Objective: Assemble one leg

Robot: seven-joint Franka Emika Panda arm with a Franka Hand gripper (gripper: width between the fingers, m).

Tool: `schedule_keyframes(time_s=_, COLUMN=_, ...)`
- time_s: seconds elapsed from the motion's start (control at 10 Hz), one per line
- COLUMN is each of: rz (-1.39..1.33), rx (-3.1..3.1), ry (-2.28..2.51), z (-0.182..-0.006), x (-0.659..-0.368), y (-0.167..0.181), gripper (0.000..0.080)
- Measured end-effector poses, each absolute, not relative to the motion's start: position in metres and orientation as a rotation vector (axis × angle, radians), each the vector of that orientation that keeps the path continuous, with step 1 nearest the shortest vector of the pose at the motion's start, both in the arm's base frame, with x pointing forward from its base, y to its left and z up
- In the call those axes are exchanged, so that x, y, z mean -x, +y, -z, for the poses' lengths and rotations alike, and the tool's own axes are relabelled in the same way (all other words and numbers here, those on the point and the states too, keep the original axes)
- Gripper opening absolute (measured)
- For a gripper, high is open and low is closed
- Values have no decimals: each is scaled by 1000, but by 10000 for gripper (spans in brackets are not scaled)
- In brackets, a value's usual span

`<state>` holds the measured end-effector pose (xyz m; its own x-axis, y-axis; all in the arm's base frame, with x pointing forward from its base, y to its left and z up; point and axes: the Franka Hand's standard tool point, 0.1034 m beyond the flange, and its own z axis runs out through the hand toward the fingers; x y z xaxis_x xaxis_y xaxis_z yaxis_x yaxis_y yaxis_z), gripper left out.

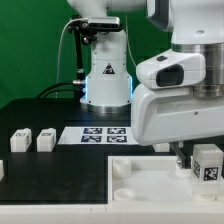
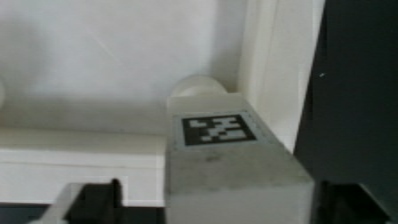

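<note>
One leg [image 1: 209,168], a white block with a black-and-white tag, stands upright at a corner of the large flat white tray-like part [image 1: 150,190] on the exterior view's right. My gripper [image 1: 203,158] straddles it. In the wrist view the leg [image 2: 217,128] fills the space between the dark fingers [image 2: 98,200] of my gripper [image 2: 222,203]. One finger lies against the leg; the other stands a little apart from it, so the gripper is open around the leg. The leg's foot meets the round corner socket [image 2: 199,88].
Two more white legs [image 1: 20,140] [image 1: 45,139] stand on the black table at the exterior view's left. The marker board [image 1: 100,133] lies behind the tray, in front of the arm's white base [image 1: 105,75]. The tray's raised rim [image 2: 267,50] runs beside the leg.
</note>
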<state>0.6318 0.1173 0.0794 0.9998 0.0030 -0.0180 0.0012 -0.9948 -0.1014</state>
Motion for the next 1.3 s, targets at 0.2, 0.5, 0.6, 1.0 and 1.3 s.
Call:
schedule_keyframes(time_s=0.2, rz=-44, rx=3021, ry=326, z=-80, x=-632, y=117, gripper=300)
schedule_keyframes(time_s=0.5, rz=-55, rx=2883, ry=1031, z=-78, x=-631, y=117, gripper=300)
schedule_keyframes(time_s=0.6, rz=-48, rx=2747, ry=1333, z=-78, x=-631, y=116, gripper=300)
schedule_keyframes(time_s=1.0, rz=-22, rx=2184, ry=2018, z=-76, x=-626, y=117, gripper=300)
schedule_keyframes(time_s=1.3, rz=-24, rx=2167, ry=2024, z=-75, x=-625, y=120, gripper=392)
